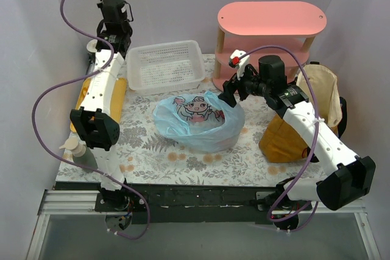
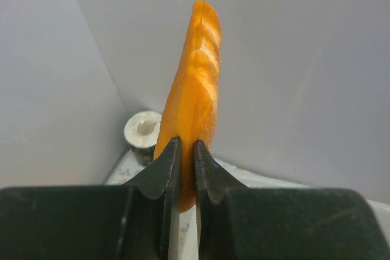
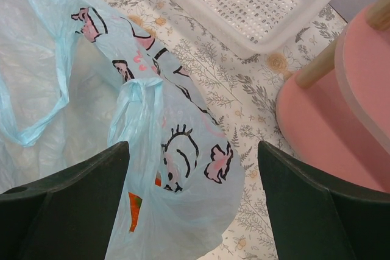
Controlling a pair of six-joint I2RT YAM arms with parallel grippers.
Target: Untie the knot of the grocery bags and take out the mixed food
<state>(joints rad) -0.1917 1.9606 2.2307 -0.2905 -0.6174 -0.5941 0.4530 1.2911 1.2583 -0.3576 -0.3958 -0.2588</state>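
At the far left, the left gripper (image 2: 186,150) is clenched on an orange-tan pastry piece (image 2: 196,71), holding it upright in the air near the back corner. A white basket (image 1: 164,65) sits behind the pale blue bag (image 1: 198,123) at the middle of the table (image 1: 152,156). The right gripper (image 3: 192,147) hangs released, jaws wide, over the bag's right rim. The mustard tote (image 1: 283,141) lies at the right, beside the pink shelf (image 1: 271,19).

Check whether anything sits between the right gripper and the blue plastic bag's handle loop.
Nothing visible does. The open right gripper hangs right over the pale blue bag, its handle loop standing free between the fingers. The white basket and pink shelf lie off to the side.
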